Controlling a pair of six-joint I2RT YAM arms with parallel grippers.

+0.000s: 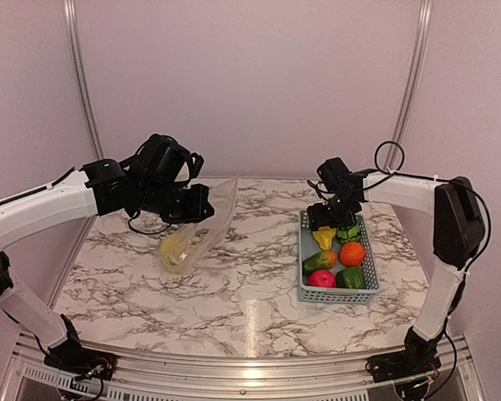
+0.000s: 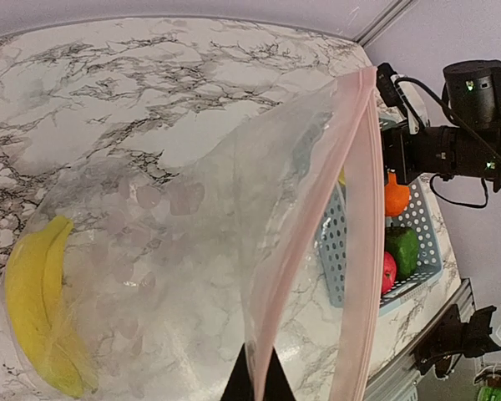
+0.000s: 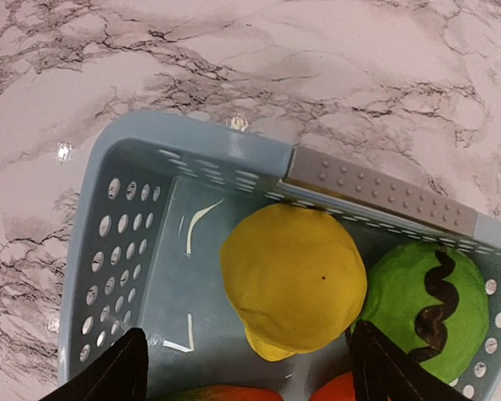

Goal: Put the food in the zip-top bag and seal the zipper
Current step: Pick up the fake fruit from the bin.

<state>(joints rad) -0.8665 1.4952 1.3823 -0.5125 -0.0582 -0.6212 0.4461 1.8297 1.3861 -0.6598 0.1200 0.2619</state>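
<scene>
The yellow pear is light, hard, slick plastic, so I'd grab it across the fat middle. It sits at the far end of the basket, right beside a small watermelon. The orange, mango and apple are in there too. The right gripper hovers over it with its fingers spread either side. The bag is thin and floppy with the banana inside. The left gripper is pinched on its mouth by the zipper.
</scene>
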